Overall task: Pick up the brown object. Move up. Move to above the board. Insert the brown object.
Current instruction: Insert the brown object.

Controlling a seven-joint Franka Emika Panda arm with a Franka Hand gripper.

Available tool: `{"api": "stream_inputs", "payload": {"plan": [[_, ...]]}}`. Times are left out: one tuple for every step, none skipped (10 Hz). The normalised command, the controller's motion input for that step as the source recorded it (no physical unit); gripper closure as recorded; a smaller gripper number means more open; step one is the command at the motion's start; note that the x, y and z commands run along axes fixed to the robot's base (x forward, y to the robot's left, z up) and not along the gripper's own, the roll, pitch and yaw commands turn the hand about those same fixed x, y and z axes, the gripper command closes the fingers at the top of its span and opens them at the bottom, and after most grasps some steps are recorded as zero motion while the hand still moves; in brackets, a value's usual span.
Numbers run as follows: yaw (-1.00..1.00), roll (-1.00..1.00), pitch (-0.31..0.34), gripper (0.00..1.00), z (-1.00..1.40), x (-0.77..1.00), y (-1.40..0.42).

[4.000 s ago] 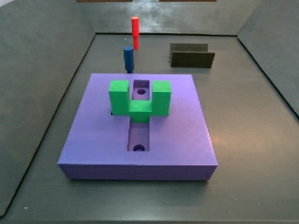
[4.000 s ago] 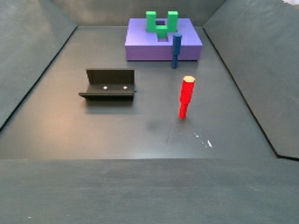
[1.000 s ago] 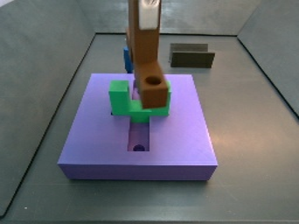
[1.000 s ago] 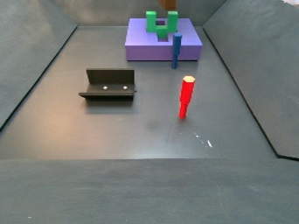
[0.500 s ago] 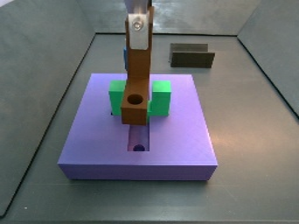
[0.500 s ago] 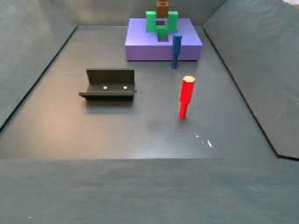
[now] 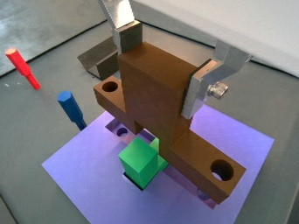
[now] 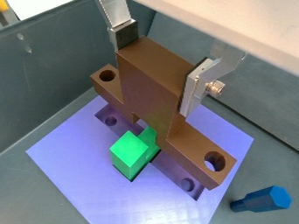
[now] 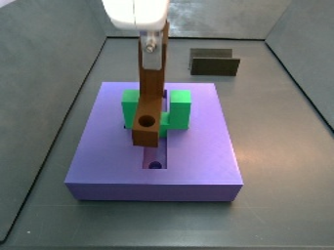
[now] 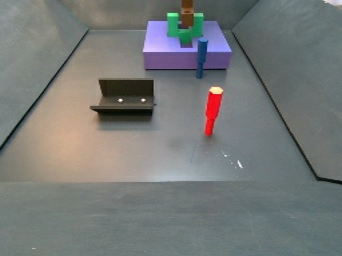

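Observation:
The gripper (image 9: 152, 44) is shut on the brown object (image 9: 147, 98) and holds it upright over the board (image 9: 196, 156). The object's lower end, with a round hole, hangs at the gap of the green U-shaped block (image 9: 178, 107), just above the central groove; I cannot tell whether it touches. In both wrist views the silver fingers clamp the brown object (image 7: 158, 96) (image 8: 152, 96) from two sides, with the gripper (image 7: 163, 66) (image 8: 162, 66) above the green block (image 7: 140, 159) (image 8: 135, 150) and the purple board (image 7: 87, 166) (image 8: 76, 166). In a side view the brown object (image 10: 189, 12) stands over the far board (image 10: 167, 57).
A blue peg (image 10: 202, 58) stands by the board's edge and shows in both wrist views (image 7: 73, 107) (image 8: 263, 199). A red peg (image 10: 211, 110) stands on the floor mid-table (image 7: 21, 66). The dark fixture (image 10: 124, 97) (image 9: 214, 62) sits off the board. Grey walls enclose the floor.
The gripper has come down with the brown object. Its lower end moved from over the green block toward the groove and sits lower than before.

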Motion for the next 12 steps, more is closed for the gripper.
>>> {"api": "stream_inputs", "payload": {"plan": [[-0.01,-0.03,-0.030,1.00,-0.28,0.11,-0.03],[-0.02,0.00,-0.024,1.00,-0.31,0.13,0.00],[-0.01,0.01,0.000,1.00,-0.27,0.14,0.00],[0.00,0.03,0.000,1.00,-0.26,0.08,0.00],[0.00,0.00,0.000,1.00,-0.22,0.00,0.00],[0.00,0.00,0.000,1.00,-0.20,0.00,0.00],[0.00,0.00,0.000,1.00,-0.19,0.01,0.00],[0.00,0.00,0.000,1.00,-0.19,0.11,0.00],[0.00,0.00,0.000,1.00,-0.22,0.10,0.00],[0.00,0.00,0.000,1.00,-0.23,0.05,0.00],[0.00,0.00,0.000,1.00,-0.20,0.02,0.00],[0.00,0.05,0.000,1.00,-0.17,0.04,0.00]]}}
